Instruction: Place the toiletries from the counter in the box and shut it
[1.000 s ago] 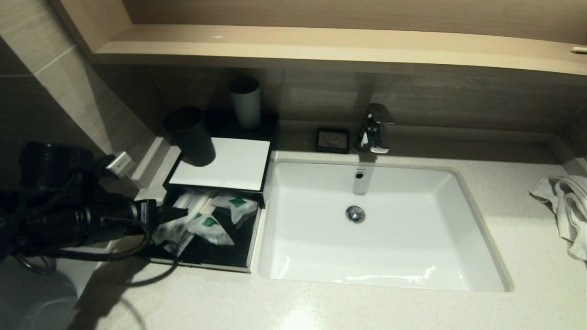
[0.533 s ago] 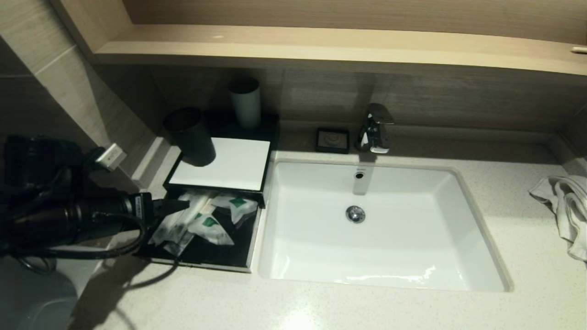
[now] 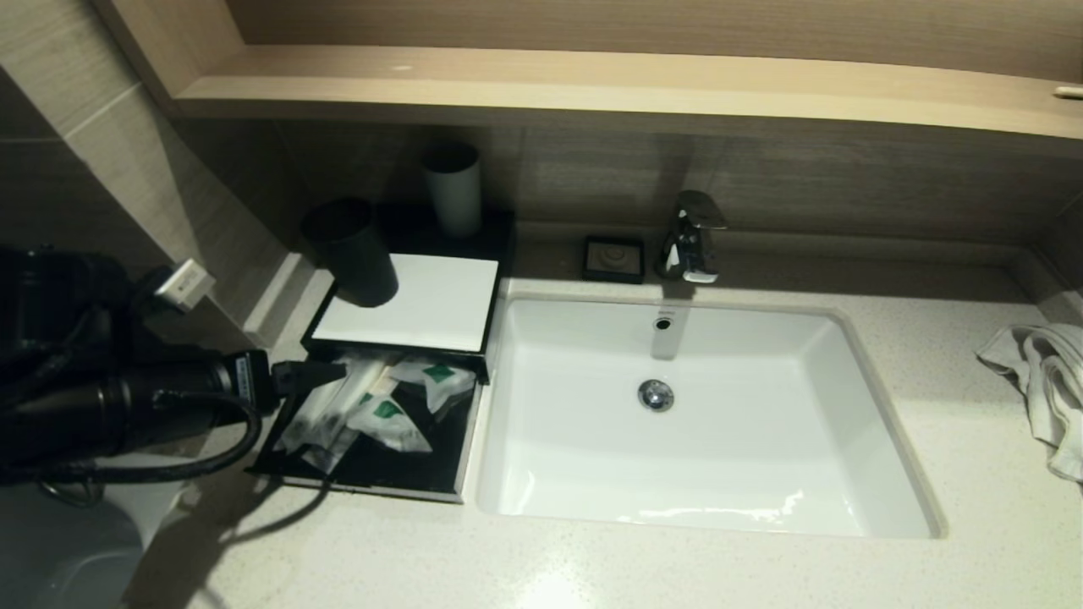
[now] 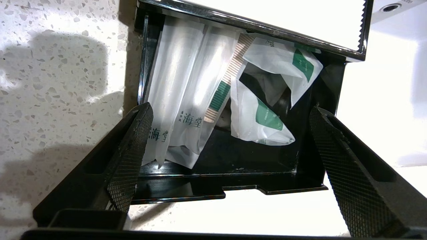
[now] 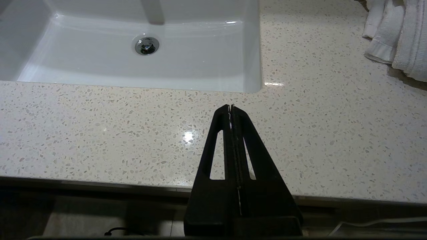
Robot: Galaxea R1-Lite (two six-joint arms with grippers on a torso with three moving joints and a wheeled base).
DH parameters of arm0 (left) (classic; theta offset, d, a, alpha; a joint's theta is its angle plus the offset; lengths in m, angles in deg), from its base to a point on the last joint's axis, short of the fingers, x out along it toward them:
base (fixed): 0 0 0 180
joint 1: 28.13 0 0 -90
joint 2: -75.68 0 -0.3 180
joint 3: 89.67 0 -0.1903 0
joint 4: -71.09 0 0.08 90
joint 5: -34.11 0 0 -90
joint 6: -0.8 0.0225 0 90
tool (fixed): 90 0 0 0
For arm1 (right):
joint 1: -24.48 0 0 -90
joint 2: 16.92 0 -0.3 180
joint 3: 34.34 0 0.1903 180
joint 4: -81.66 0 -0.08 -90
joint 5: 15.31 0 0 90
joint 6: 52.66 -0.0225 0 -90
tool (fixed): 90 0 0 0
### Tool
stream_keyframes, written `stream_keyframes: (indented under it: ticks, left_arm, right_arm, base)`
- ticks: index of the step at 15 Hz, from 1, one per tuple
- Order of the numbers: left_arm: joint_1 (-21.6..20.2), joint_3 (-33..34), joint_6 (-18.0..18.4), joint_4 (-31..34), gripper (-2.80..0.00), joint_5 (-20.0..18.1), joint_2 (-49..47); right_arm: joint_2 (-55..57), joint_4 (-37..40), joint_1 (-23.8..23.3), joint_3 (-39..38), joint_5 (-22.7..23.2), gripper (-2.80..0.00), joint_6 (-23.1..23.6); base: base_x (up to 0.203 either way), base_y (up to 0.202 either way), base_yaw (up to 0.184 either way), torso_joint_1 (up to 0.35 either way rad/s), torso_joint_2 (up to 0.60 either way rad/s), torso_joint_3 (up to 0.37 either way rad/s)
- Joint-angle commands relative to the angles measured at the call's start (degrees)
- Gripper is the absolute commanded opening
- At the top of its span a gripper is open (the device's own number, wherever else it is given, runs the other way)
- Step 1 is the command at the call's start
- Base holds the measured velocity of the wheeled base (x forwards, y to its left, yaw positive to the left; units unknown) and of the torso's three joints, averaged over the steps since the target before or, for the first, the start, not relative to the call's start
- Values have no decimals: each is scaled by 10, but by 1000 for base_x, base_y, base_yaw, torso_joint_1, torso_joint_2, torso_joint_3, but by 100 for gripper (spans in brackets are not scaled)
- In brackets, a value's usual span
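Speckled off-white stone counter | white translucent plastic sachets lying in low black box's pulled-out drawer, 9 o'clock of sink | left gripper jaws released, hovering | right gripper clenched, parked | drawer likely sliding lightly; push front edge.

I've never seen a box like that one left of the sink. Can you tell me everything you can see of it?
The box is low, flat and black, glossy like plastic, with a white top panel. It sits on the counter left of the sink. Its drawer is pulled out toward the robot and holds white sachets with green labels, some long, some squarish, lying loosely across each other. A dark cup stands on its top corner. The open left gripper hovers at the drawer's left edge, holding nothing.
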Motion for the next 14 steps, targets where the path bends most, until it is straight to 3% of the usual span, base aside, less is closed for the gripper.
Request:
stream_keyframes:
  ticks: [1,2,12,14]
  left_arm:
    - [0,2,-4,0,0,0,8]
    - [0,2,-4,0,-280,0,13]
    - [21,5,5,97,-280,1,68]
    - [21,1,22,134,-280,1,67]
  right_arm:
    - [0,0,-1,0,0,-280,0]
    - [0,0,0,0,0,-280,0]
    - [0,0,-1,0,0,-280,0]
    - [0,0,-1,0,0,-280,0]
  base:
    - [0,0,0,0,0,0]
    - [0,0,0,0,0,0]
    - [0,0,0,0,0,0]
    - [0,0,0,0,0,0]
